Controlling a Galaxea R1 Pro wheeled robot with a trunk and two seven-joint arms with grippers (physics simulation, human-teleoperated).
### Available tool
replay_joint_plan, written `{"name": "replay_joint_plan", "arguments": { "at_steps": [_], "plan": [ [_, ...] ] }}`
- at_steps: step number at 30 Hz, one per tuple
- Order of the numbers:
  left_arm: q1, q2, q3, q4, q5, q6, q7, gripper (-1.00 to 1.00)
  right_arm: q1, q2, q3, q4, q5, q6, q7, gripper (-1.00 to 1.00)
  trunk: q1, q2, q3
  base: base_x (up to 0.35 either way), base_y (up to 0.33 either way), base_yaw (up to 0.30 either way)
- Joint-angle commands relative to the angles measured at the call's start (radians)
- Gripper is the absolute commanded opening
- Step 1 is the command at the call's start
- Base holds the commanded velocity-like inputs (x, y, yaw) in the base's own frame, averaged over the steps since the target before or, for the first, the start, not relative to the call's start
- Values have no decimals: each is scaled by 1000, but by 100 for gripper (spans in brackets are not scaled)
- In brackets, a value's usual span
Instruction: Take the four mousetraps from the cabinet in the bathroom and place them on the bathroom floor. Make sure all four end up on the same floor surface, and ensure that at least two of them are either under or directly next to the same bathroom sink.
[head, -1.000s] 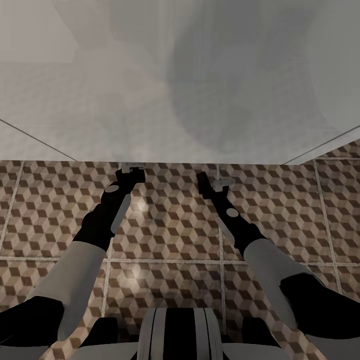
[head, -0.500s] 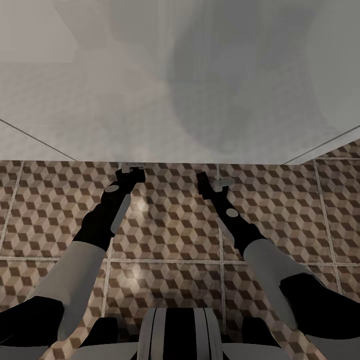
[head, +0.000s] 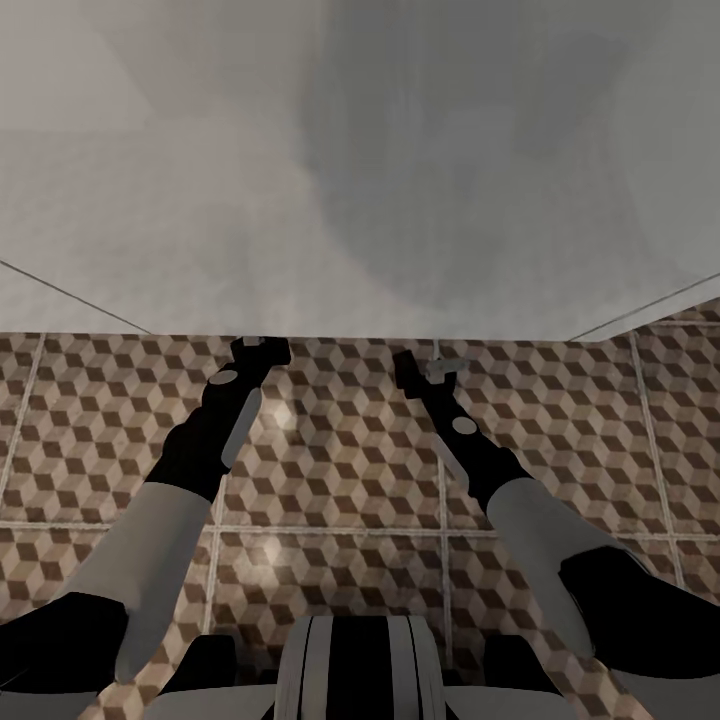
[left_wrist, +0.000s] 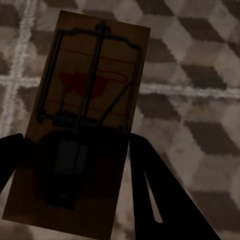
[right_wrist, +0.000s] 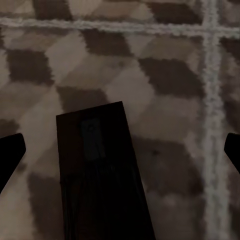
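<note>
A tan mousetrap (left_wrist: 92, 80) with dark wire parts and a red mark sits between the dark fingers of my left gripper (left_wrist: 75, 140), which is shut on its near end just above the cube-patterned bathroom floor (head: 340, 470). A second mousetrap (right_wrist: 97, 180) lies flat on the tiles in deep shadow, between the wide-apart fingertips of my open right gripper (right_wrist: 125, 142). In the head view both arms reach forward, the left gripper (head: 262, 347) and right gripper (head: 425, 367) at the front edge of a broad white blurred unit (head: 360, 200). I cannot make out a basin or faucet on it.
The white unit overhangs the floor straight ahead and spans the head view's whole width, with thin seam lines (head: 70, 295) running off at both sides. Pale grout lines (head: 340, 528) cross the tiles between my arms. My own trunk (head: 358, 665) shows at the near edge.
The whole head view has shifted slightly, so the white unit's edge sits lower and now covers the left gripper's tip. Both arms keep their pose.
</note>
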Motion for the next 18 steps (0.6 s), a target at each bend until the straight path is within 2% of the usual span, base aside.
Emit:
{"name": "replay_joint_plan", "arguments": {
  "at_steps": [1, 18],
  "plan": [
    [0, 1, -3, -2, 7, 4, 9, -100, -1, -1, 8, 1, -10, -4, -5, 100, 0, 0, 0, 8, 0, 0],
    [0, 1, -2, 0, 7, 4, 9, -100, -1, -1, 8, 1, -10, -4, -5, 100, 0, 0, 0, 1, 0, 0]
  ]
}}
